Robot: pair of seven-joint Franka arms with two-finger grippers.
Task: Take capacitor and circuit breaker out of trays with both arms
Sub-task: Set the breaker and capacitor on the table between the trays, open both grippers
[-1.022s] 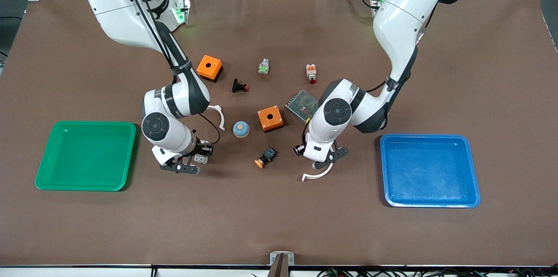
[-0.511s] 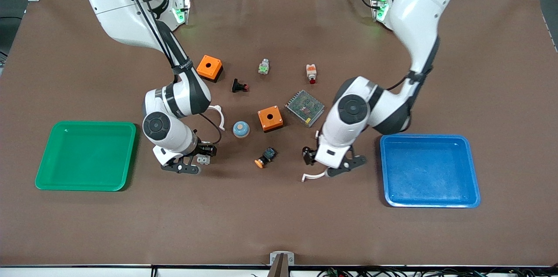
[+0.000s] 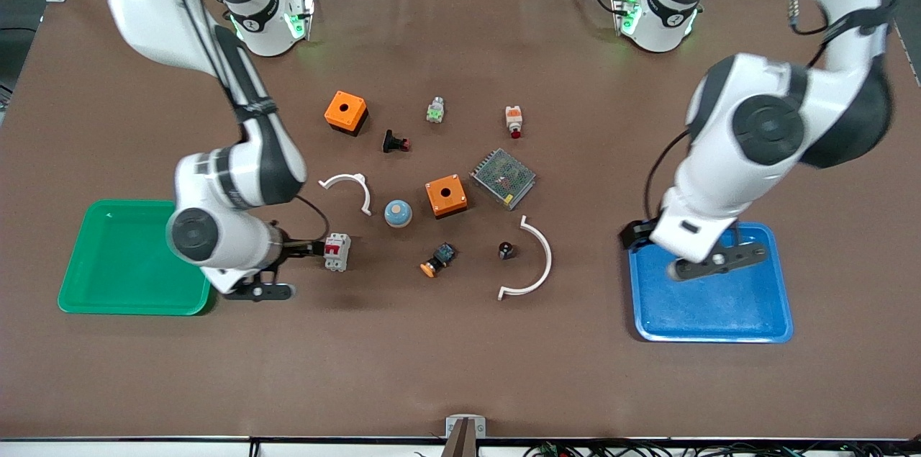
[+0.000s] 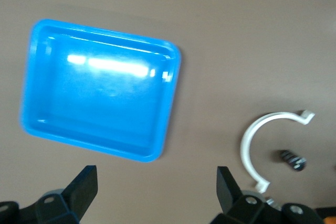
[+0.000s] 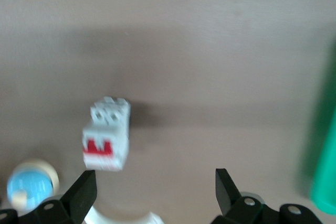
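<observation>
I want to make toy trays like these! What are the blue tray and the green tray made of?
Blue tray: looks like glossy molded plastic; in the left wrist view its floor shows bright glare streaks and its corners are rounded. Green tray: probably the same kind of smooth plastic, with one even color and a rounded raised rim. Painted metal cannot be ruled out.

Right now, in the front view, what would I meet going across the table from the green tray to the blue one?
green tray → breaker → blue-domed button → orange-capped button → capacitor → white curved clip → blue tray
</observation>
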